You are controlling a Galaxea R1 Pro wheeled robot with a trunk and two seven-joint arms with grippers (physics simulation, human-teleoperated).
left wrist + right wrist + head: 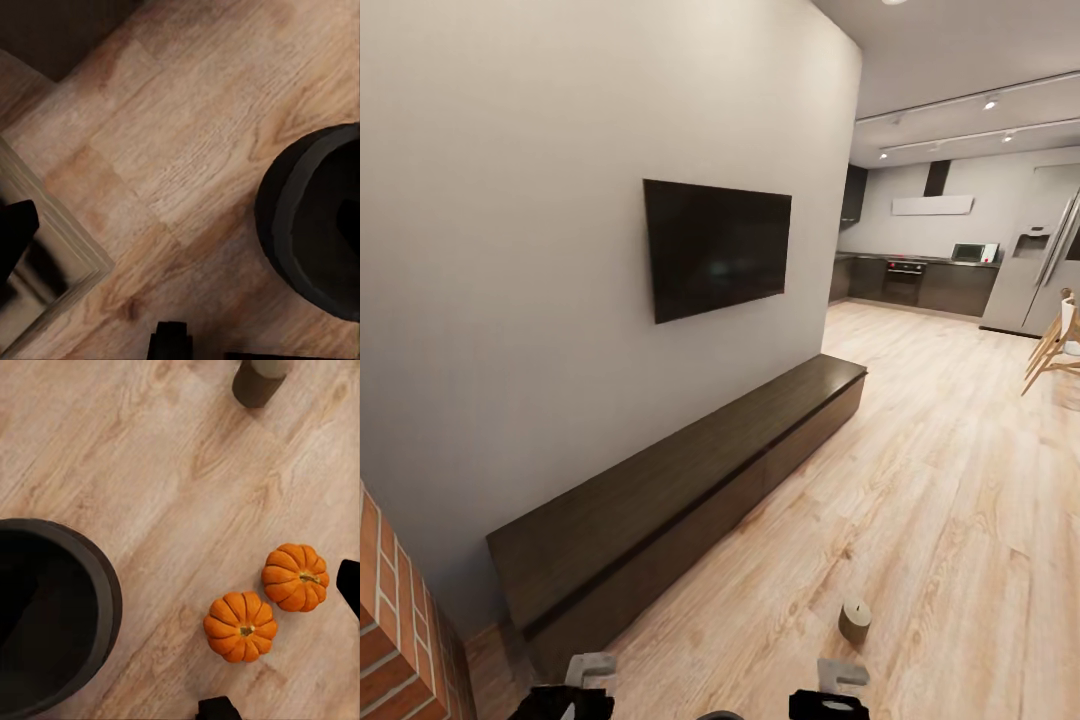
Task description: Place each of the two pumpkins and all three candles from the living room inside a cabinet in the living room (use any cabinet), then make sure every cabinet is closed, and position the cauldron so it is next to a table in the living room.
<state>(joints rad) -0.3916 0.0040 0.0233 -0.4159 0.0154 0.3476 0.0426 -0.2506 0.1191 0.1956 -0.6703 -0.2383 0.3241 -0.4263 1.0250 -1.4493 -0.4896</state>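
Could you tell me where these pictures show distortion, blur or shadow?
Head view: wide-angle lens bends the wall and the cabinet; TV shows faint glare. Left wrist view: soft throughout. Right wrist view: sharper, two pumpkins cast soft shadows on the floor.

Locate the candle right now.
Head view: the candle stands on the wood floor low right of centre, just ahead of the right gripper, out from the cabinet. In the right wrist view it stands apart from both pumpkins.
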